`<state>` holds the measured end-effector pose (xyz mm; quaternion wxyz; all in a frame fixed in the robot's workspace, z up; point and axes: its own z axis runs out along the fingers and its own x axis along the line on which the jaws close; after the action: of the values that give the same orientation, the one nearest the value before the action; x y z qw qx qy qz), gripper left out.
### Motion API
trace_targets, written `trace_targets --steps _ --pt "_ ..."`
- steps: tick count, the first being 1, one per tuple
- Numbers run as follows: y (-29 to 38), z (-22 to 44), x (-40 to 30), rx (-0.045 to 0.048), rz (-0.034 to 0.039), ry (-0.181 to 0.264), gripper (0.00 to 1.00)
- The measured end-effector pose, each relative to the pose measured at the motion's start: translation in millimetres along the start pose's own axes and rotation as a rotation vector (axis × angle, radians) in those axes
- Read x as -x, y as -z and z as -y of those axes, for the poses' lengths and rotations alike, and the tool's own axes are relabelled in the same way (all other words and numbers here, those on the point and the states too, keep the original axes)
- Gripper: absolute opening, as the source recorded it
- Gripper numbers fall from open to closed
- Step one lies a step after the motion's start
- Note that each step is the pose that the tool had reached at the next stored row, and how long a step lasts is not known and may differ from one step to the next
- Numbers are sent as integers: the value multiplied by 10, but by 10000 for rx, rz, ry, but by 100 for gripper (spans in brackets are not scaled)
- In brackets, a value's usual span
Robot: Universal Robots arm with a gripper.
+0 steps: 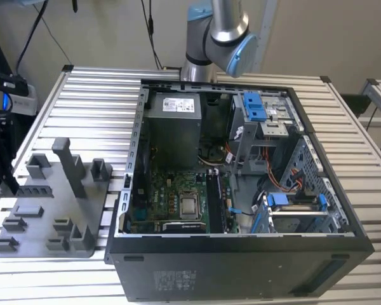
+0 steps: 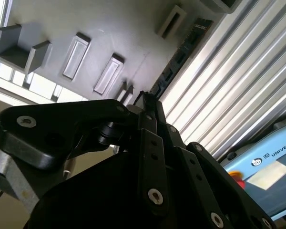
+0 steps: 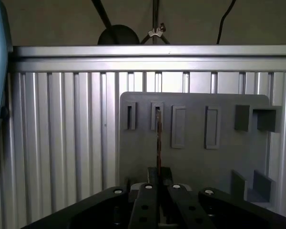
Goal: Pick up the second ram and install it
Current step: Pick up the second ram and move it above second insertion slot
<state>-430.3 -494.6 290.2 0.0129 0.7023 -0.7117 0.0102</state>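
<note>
Second ram (image 3: 158,138) clamped in pincer (image 3: 159,174), grey fixture tray (image 3: 200,162) behind, slatted table (image 3: 62,143)

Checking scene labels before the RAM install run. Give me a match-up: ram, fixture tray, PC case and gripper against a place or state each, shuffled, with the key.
Things:
1. second ram
2. fixture tray
3. computer case
4. gripper

Places or states:
A. lies open, motherboard showing
B. black, shut on a thin stick
C. grey, on the slatted table, at the exterior view's left of the case
D. dark stick clamped edge-on, seen against the tray in the first wrist view

Pairs: 1-D, 2-C, 3-A, 4-B
</note>
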Motion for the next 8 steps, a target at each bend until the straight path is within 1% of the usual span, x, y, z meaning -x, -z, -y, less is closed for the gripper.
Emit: trace_targets --steps 8 --pt "72 -1 -2 0 0 -1 14"
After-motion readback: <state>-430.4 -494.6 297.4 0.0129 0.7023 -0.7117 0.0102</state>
